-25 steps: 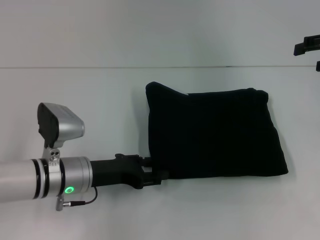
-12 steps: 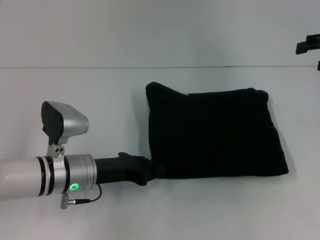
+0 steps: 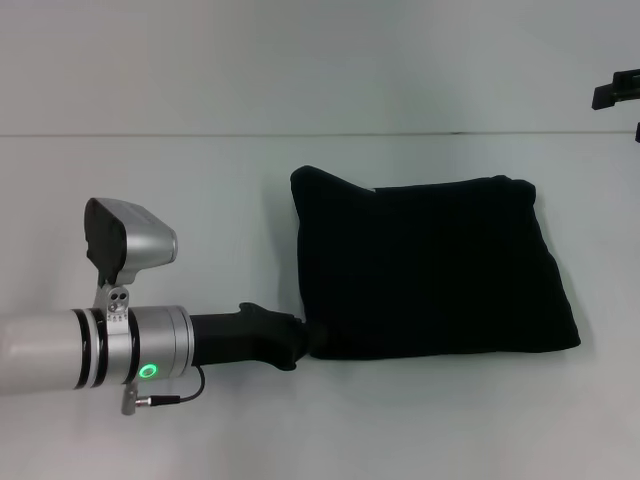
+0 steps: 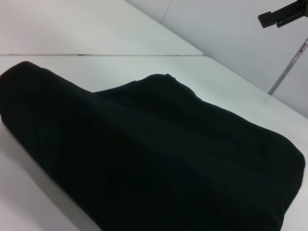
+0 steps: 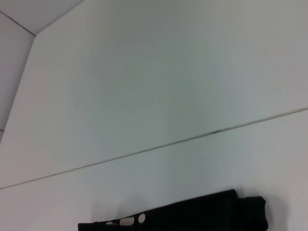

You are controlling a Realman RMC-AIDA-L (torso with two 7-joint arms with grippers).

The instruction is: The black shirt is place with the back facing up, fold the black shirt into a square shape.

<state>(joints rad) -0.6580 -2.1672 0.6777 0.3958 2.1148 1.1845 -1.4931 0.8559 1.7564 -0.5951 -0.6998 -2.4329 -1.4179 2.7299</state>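
Nearest, the left claw point(image 3: 305, 340) lies low on the white worktop point(image 3: 200, 200), touching the black shirt's point(image 3: 430, 265) near-left corner; it grips the cloth. Beyond, the shirt lies folded into a rough rectangle. Farthest, the right claw point(image 3: 615, 90) hangs at the edge, its state unclear.

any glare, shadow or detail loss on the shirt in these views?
Head view: even light, no glare; black shirt reads as a flat dark mass, thin soft shadow along its left and right edges. Left wrist view: faint folds visible, near edge soft. Right wrist view: mostly bare white table.
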